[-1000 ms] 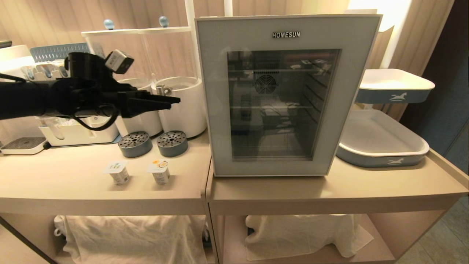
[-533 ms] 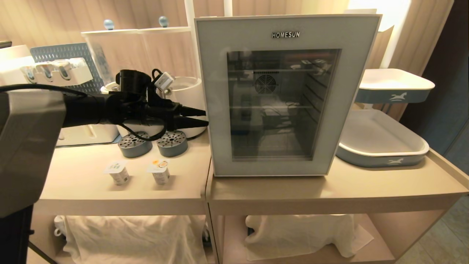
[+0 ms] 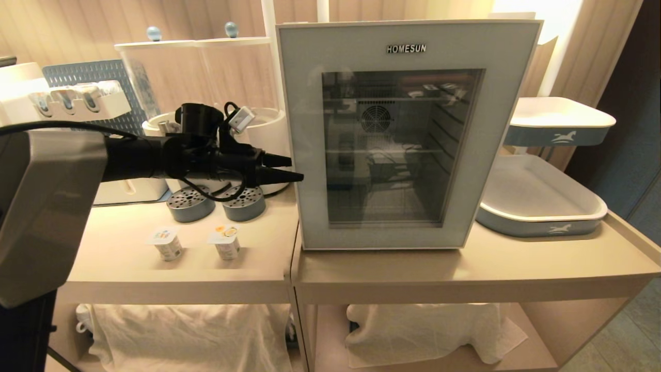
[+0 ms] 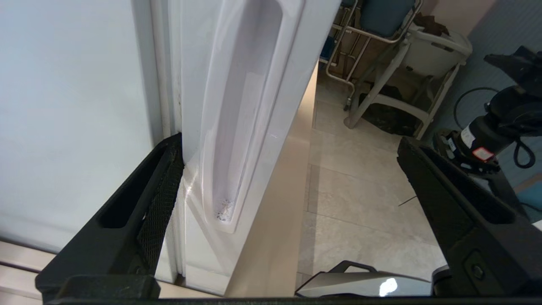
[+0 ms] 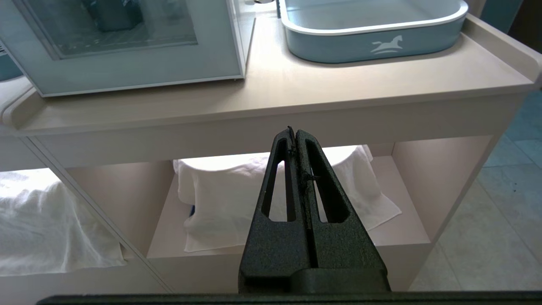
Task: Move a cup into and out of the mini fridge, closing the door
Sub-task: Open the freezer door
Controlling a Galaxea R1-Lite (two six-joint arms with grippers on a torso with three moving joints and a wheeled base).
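Head view: left gripper (image 3: pixel 294 169), fingers (image 4: pixel 139 212) spread wide, is straddling the upright handle edge of the closed door (image 3: pixel 397 139); right gripper (image 5: pixel 296 140) is idling, fingers closed.

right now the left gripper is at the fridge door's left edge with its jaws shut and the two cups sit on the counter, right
Not quite: the left gripper has its jaws open, straddling the door edge, as the left wrist view shows. The two cups do sit on the counter.
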